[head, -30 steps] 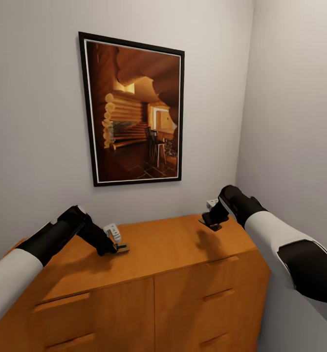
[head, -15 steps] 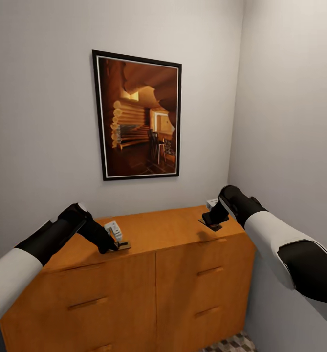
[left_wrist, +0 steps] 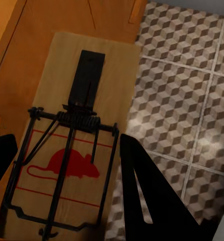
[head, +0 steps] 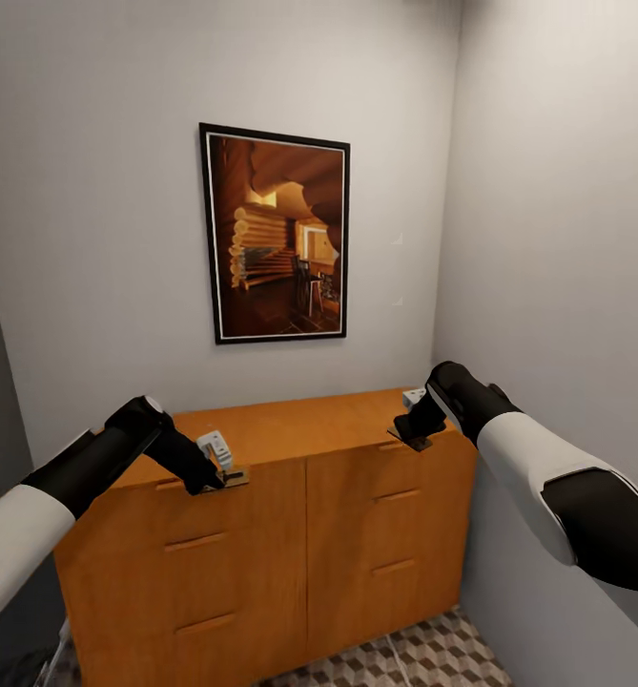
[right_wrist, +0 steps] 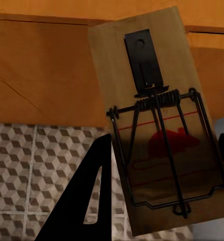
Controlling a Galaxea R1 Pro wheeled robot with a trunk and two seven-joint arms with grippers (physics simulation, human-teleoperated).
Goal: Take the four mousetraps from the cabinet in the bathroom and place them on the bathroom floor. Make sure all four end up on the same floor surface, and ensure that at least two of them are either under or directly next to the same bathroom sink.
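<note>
Left gripper (head: 225, 477) clamped on mousetrap (left_wrist: 67, 145); right gripper (head: 412, 437) clamped on second mousetrap (right_wrist: 162, 130). Both held before cabinet (head: 280, 534); bathroom floor (head: 433, 658) at 6 o'clock.

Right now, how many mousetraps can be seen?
2. One mousetrap is held in the left pincer, the other mousetrap in the right pincer, both in front of the cabinet. Others may be hidden.

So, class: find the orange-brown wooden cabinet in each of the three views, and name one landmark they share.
Head view: orange-brown wooden cabinet stands low and central, against the wall.
Left wrist view: cabinet behind the held mousetrap.
Right wrist view: cabinet above the tiles.
Shared landmark: cube-patterned floor tiles.
</note>
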